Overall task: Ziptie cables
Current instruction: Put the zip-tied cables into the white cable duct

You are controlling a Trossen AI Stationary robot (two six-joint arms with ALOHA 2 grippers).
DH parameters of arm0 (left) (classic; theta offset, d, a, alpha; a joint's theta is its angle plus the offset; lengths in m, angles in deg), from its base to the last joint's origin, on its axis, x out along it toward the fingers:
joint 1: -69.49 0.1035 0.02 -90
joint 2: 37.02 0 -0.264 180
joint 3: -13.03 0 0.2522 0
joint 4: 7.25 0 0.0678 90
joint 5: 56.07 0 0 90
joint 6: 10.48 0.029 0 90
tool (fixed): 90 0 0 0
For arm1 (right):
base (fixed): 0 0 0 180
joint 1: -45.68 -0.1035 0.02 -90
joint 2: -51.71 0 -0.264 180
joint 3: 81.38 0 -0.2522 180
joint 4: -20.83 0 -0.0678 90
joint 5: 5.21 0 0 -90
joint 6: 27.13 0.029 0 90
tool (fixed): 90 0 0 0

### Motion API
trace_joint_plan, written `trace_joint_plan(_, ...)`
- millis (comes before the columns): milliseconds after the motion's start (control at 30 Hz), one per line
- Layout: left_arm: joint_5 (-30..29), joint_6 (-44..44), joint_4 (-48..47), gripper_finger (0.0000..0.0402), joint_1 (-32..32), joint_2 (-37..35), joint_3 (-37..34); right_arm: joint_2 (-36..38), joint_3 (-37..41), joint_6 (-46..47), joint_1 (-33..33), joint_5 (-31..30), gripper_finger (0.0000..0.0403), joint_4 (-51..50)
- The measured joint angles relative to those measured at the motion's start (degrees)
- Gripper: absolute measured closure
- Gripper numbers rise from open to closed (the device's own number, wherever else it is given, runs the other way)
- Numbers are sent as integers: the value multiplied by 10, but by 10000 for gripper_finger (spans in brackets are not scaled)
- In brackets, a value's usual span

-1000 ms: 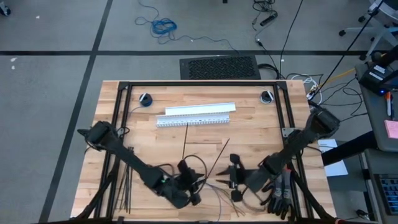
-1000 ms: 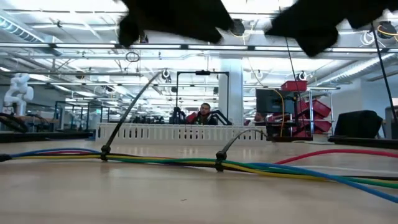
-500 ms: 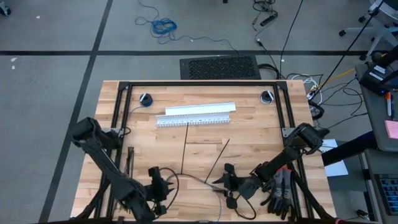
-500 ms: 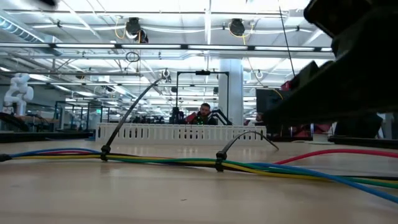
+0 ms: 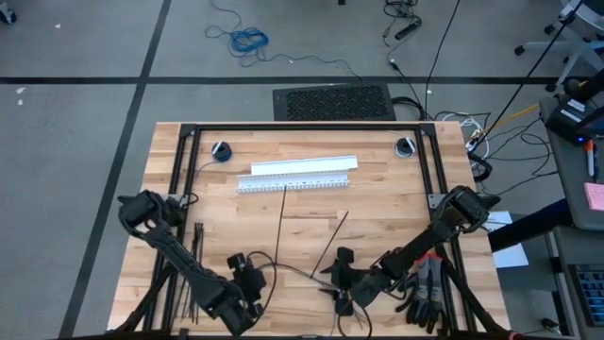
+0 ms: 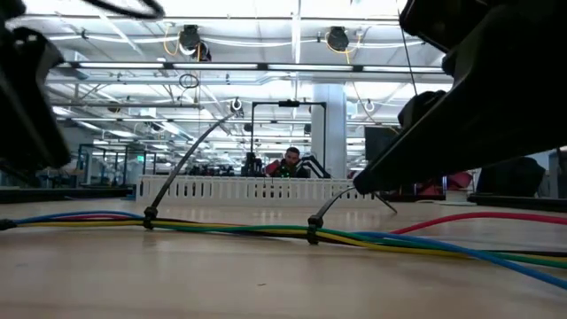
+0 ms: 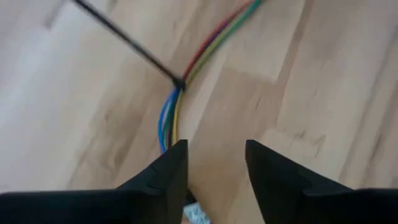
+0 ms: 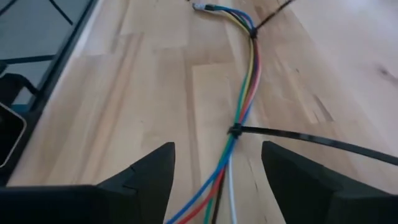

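Low view: cables [image 6: 266, 232] flat along near table [image 6: 266, 283] edge, bound by two zipties [image 6: 314, 223]. Left gripper [image 7: 214, 163] and right gripper [image 8: 214, 163] spread, holding nothing, probably because ties are cinched.

No legible txt, labels, brands or nos. in any view. Nothing printed on table, arms or cables that can be made out.
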Motion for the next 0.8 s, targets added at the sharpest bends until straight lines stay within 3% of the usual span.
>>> trace_joint_plan(133, 25, -37, -23, 214, 12, 9, 0, 0, 0, 4, 4, -7, 167, -5)
trace_joint_plan(333, 27, -90, -123, 210, 21, 16, -2, 0, 0, 27, 4, -12, 167, -39)
trace_joint_plan(600, 32, -79, -32, 210, 23, 18, -47, 0, 0, 56, 8, -8, 167, -55)
trace_joint_plan(800, 33, -37, 56, 210, 26, 16, -65, -11, 0, 79, 30, 49, 167, -46)
